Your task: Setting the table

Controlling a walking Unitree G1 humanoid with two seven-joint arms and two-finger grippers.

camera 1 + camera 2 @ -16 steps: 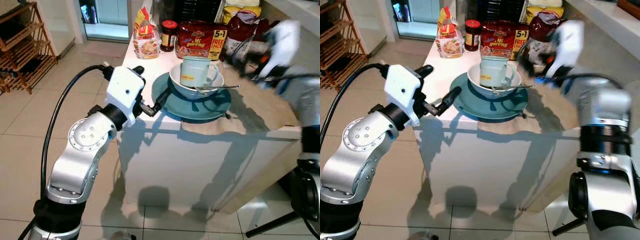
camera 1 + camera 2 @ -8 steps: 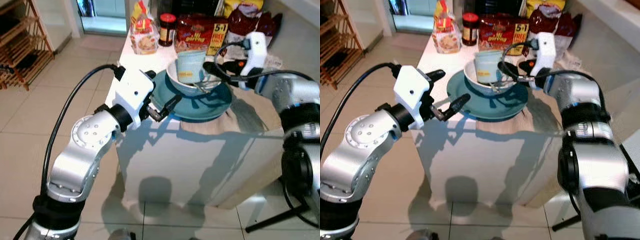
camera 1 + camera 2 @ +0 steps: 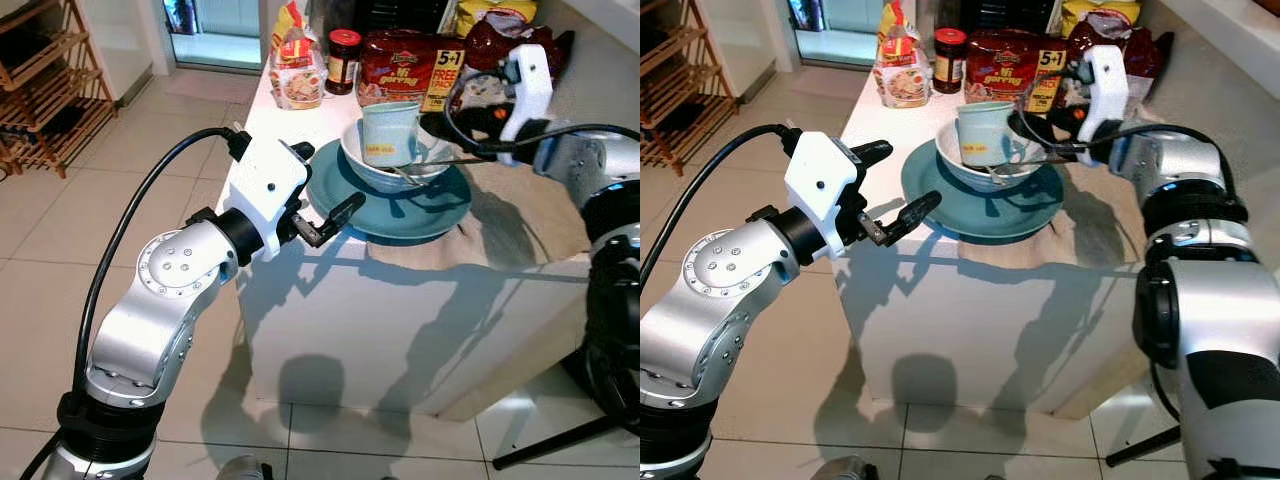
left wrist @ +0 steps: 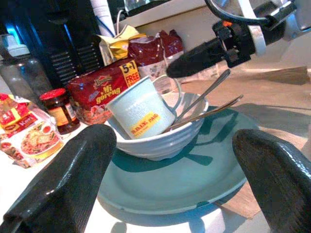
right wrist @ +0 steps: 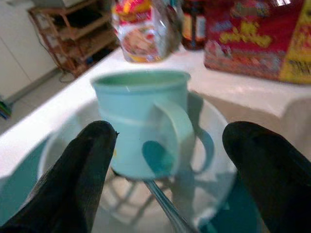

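On the counter (image 3: 300, 125), the mug (image 3: 390, 135) sits tilted in the bowl (image 3: 365, 170) on a plate (image 3: 440, 205). Right gripper (image 3: 1025, 130), fingers spread and empty, faces the mug handle; it should close squarely across the mug, clear of the cutlery (image 4: 204, 109). Left gripper (image 3: 325, 190), also spread and empty, waits at the plate's near-left rim.

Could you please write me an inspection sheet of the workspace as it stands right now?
Surface: white counter, tan mat under the plate.
Job's things: teal plate carrying a bowl; tilted mug and cutlery inside the bowl.
Clutter: noodle pack, jar, snack bags.
Grippers: left gripper open beside the plate's rim; right gripper open, facing the mug.
Cables: black cable on the left arm.
Surroundings: wooden rack, tiled floor.
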